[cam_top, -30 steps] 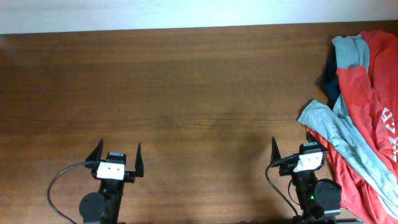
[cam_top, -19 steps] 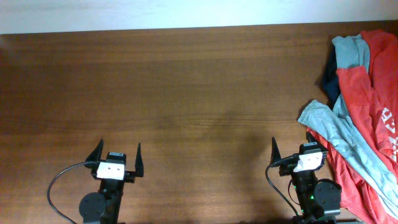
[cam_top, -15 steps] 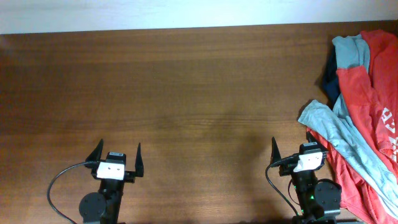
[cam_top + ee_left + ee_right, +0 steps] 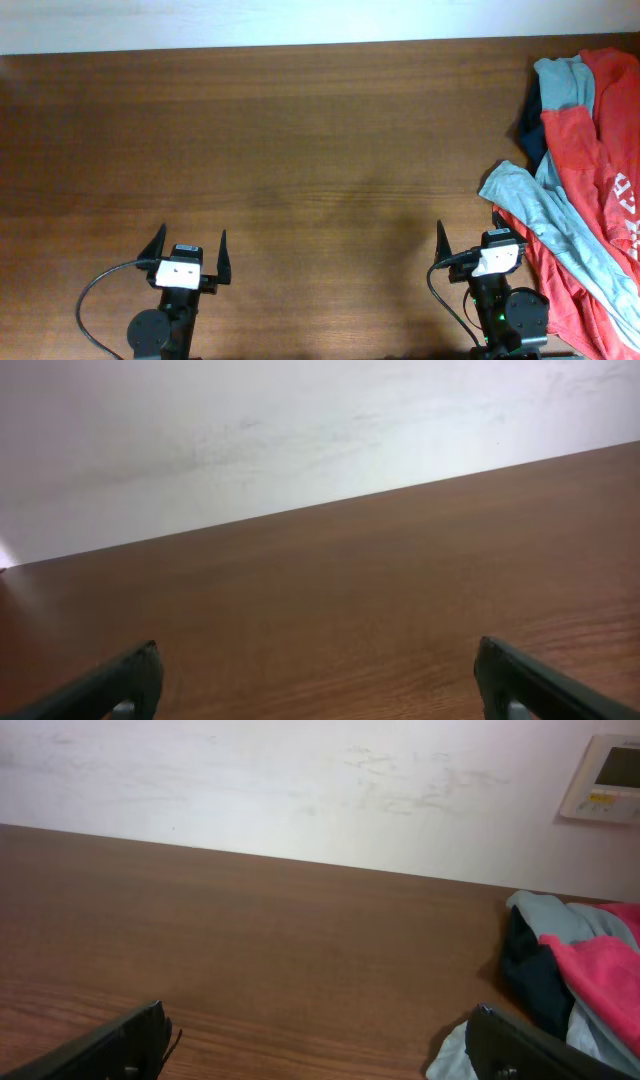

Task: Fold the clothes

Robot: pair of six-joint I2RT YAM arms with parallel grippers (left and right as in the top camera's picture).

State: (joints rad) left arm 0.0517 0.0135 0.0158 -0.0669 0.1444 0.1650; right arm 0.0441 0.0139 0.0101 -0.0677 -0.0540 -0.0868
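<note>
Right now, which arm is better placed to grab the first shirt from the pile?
Right. The right hand, open, sits beside the shirts; the left hand is far across the table.

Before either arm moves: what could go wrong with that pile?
The grey shirt lies across a red shirt: pulling one may drag the other.
The open right gripper sits close beside the grey shirt's edge and may snag it.
The pile runs past the overhead frame; its far side is unseen.
</note>
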